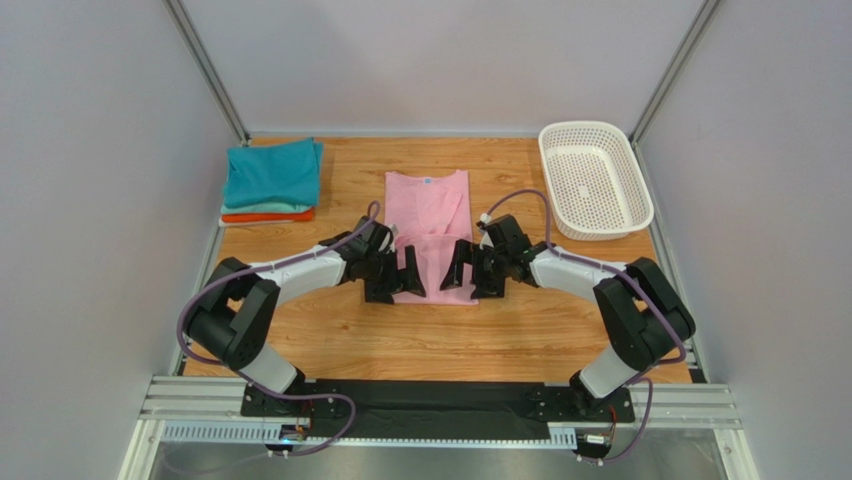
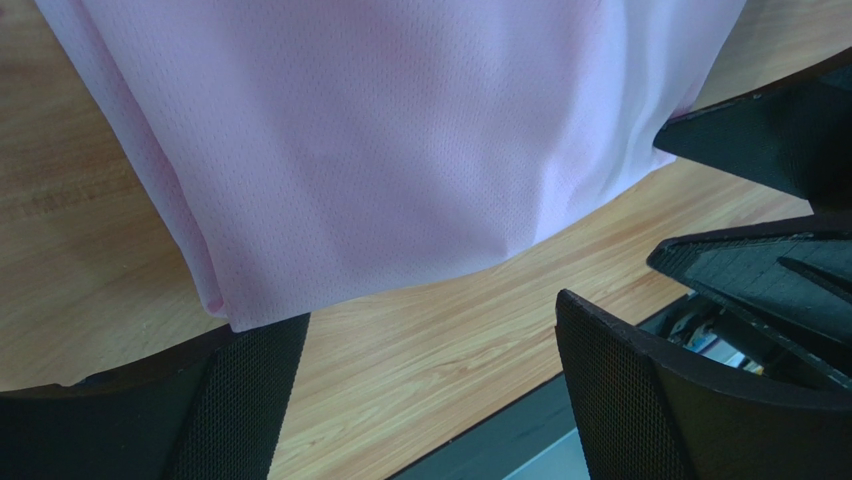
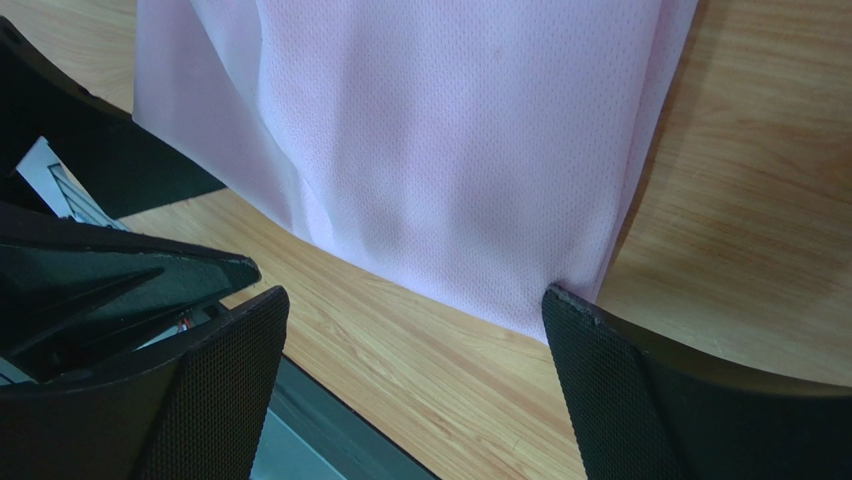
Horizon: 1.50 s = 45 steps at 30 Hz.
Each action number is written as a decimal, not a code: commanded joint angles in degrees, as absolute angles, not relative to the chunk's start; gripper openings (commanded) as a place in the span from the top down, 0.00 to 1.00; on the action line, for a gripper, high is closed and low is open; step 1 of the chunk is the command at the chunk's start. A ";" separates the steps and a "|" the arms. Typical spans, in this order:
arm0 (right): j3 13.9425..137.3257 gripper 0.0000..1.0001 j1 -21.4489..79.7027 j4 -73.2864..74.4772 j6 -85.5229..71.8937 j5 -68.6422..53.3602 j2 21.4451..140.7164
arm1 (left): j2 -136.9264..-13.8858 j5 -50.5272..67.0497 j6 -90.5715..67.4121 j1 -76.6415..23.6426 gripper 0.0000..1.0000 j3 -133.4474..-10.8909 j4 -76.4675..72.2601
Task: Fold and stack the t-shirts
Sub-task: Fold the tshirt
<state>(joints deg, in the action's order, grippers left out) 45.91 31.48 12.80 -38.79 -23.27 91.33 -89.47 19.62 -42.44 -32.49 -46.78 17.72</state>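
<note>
T-shirt (image 1: pixel 430 205) centre; stack (image 1: pixel 272 178) left; basket (image 1: pixel 585 126) right

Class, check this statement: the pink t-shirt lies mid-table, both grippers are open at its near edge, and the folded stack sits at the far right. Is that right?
No: the top external view shows the folded stack at the far left. The pink t-shirt does lie mid-table, with the left gripper and right gripper open at its near edge.

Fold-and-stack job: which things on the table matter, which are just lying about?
In the job:
pink t-shirt, laid out in the middle
folded tee stack, teal on top, orange underneath, far left corner

Lying about:
white basket, empty, far right corner
</note>
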 commanded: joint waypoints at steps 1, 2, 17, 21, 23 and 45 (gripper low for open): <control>43.86 0.00 31.55 11.25 -39.37 -20.66 92.90 | -88.60 17.49 -44.64 -32.26 0.00 -44.48 17.49; 43.34 0.00 31.55 11.34 -39.55 -20.39 92.90 | -88.33 17.06 -45.00 -32.26 0.00 -43.95 17.32; 45.09 0.00 31.55 23.63 -36.74 -14.07 73.40 | -69.17 4.50 -45.44 -31.99 0.00 -40.87 29.26; 43.60 0.00 31.55 25.14 -35.69 -12.92 72.69 | -73.37 3.78 -45.79 -30.15 0.02 -41.57 29.27; 42.89 0.00 31.55 25.14 -35.51 -12.92 73.38 | -75.75 3.69 -45.62 -29.62 0.05 -42.71 28.92; 42.79 0.34 32.96 15.65 -33.23 -11.61 88.59 | -91.93 8.96 -44.83 -29.53 1.00 -43.24 22.41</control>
